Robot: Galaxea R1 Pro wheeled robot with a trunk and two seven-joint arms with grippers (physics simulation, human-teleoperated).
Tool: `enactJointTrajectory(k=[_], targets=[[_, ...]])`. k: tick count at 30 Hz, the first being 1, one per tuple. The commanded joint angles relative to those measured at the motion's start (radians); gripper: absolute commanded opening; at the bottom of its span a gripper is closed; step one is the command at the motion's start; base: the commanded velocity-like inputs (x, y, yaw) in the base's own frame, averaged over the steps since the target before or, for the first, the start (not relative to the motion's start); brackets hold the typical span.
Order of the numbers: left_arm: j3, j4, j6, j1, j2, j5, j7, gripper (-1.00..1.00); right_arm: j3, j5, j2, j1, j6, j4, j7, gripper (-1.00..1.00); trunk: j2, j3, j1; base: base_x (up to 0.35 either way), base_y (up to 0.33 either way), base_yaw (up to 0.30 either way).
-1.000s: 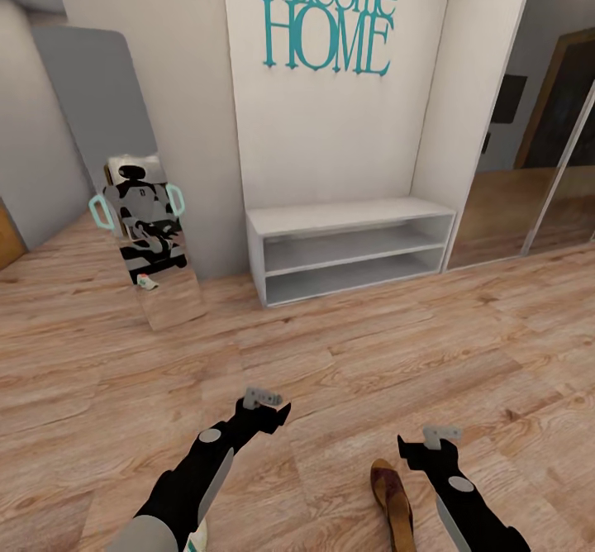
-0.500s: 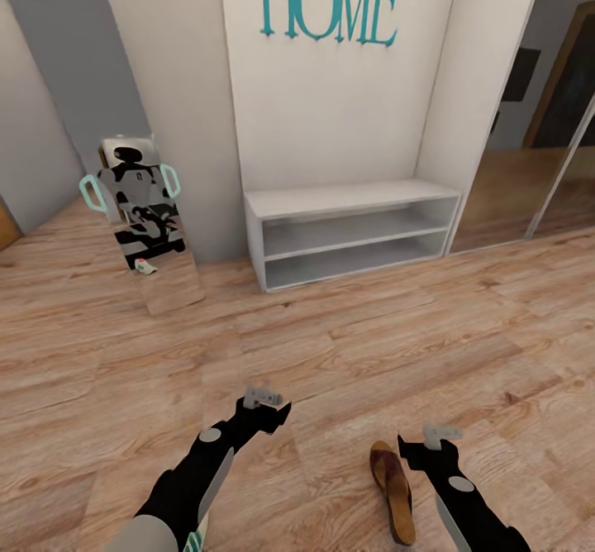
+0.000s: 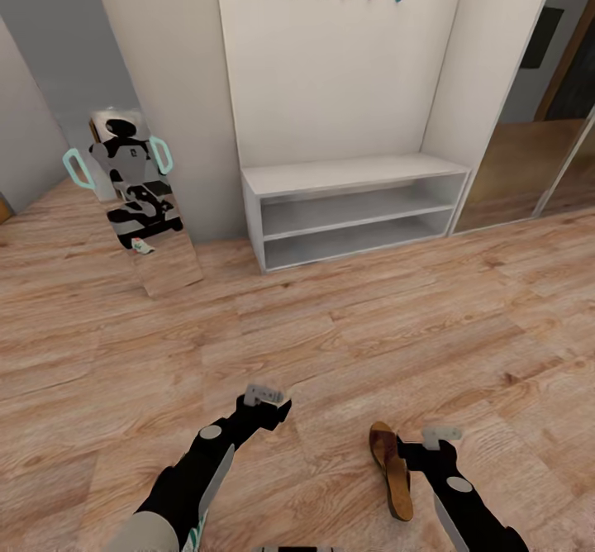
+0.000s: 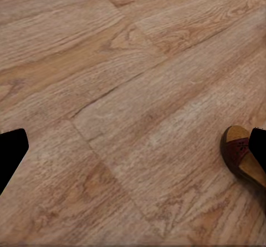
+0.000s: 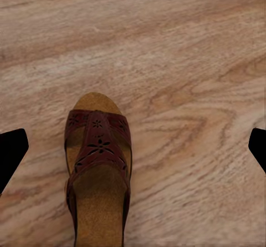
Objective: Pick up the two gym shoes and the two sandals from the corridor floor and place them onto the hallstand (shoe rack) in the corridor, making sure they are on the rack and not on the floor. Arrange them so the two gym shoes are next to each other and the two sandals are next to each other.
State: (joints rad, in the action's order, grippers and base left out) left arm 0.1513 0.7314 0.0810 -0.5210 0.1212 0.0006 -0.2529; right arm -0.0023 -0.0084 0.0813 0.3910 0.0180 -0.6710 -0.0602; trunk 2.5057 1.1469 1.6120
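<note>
Hovering over the floor (image 3: 347,337), my right gripper (image 3: 431,444) has its fingers spread wide, nothing between them; a sandal (image 3: 390,469) lies flat just at its 9 o'clock, toe toward the rack (image 3: 355,176). My left gripper (image 3: 268,407) hangs open too, above bare planks. That white rack stands well off at 12 o'clock, a mirror (image 3: 145,205) beside it at 10.

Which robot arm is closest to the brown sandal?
The right gripper. It hangs right beside the sandal on the floor, while the left gripper sits farther off over bare planks.
</note>
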Motion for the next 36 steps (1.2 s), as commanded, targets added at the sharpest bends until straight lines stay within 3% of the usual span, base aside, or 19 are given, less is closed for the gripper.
enactJointTrajectory(k=[1, 36], targets=[[-0.001, 0.002, 0.006, -0.001, 0.0, 0.0, -0.003, 1.0, 0.001, -0.001, 0.0, 0.0, 0.002, -0.001, -0.003, 1.0, 0.001, 0.006, 0.0, 0.0, 0.0, 0.0], [-0.002, 0.002, 0.006, -0.002, 0.003, 0.001, -0.005, 1.0, 0.001, 0.0, -0.002, 0.0, 0.001, 0.001, -0.003, 1.0, 0.009, 0.194, 0.016, 0.0, 0.0, 0.0]])
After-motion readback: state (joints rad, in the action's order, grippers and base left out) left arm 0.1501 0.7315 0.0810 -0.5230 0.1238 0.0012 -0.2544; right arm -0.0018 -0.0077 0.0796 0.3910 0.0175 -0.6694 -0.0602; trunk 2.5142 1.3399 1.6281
